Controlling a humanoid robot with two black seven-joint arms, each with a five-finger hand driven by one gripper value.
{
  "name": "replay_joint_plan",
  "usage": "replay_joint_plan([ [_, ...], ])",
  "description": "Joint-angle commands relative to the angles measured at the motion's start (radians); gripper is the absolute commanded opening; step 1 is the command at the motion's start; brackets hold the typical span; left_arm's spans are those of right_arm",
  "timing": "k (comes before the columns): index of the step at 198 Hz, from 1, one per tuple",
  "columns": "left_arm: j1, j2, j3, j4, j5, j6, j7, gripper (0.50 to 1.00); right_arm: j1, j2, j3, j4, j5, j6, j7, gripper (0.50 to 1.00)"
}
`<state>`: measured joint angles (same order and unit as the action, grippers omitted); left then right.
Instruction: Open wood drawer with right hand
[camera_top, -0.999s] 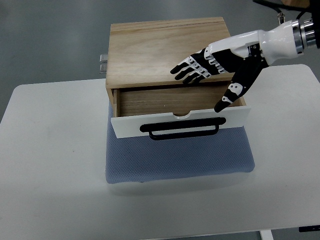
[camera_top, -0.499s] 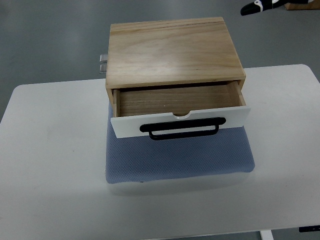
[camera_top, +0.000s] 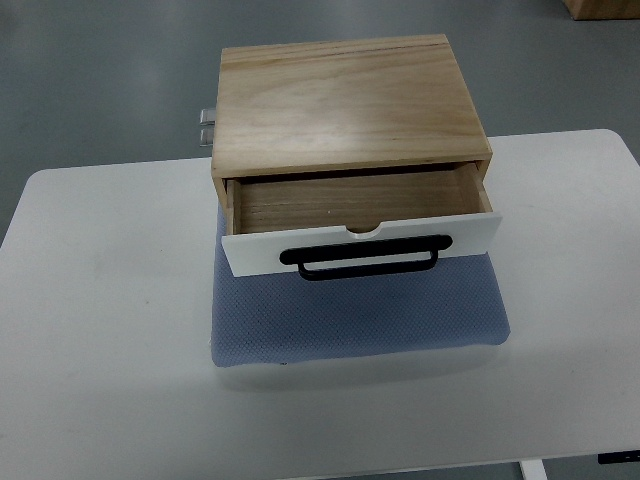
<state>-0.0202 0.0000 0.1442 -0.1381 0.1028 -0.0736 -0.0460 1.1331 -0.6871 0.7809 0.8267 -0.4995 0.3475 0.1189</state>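
Observation:
A light wooden box stands at the back middle of the white table. Its drawer is pulled partway out toward me, showing a bare wooden inside. The drawer's white front panel carries a black bar handle and has a small notch in its top edge. Neither robot hand shows in the top view.
A blue-grey padded mat lies under the box and reaches toward the table's front. A small metal fitting sticks out at the box's back left. Grey floor surrounds the table.
The right hand, which hovered over the open drawer a second ago, has pulled up and away to the top right and left the picture. The drawer stays open as before.

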Motion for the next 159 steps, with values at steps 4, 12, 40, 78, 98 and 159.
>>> replay_joint_plan([
  [4,-0.001,0.0,0.0,0.0,0.0,0.0,0.0,1.0,-0.096,0.109,0.175,-0.109,-0.158,-0.007,-0.019,0.952],
  [12,0.0,0.0,0.0,0.0,0.0,0.0,0.0,1.0,-0.119,0.136,0.221,-0.139,-0.203,-0.012,-0.019,0.952],
  [40,-0.001,0.0,0.0,0.0,0.0,0.0,0.0,1.0,-0.202,0.239,0.371,-0.245,-0.309,-0.039,-0.025,0.952],
  [78,0.0,0.0,0.0,0.0,0.0,0.0,0.0,1.0,-0.279,0.334,0.495,-0.313,-0.298,-0.107,-0.087,0.952],
  [98,0.0,0.0,0.0,0.0,0.0,0.0,0.0,1.0,-0.326,0.362,0.554,-0.317,-0.291,-0.111,-0.104,0.952],
  [159,0.0,0.0,0.0,0.0,0.0,0.0,0.0,1.0,-0.386,0.4,0.615,-0.316,-0.154,-0.102,-0.093,0.954],
])
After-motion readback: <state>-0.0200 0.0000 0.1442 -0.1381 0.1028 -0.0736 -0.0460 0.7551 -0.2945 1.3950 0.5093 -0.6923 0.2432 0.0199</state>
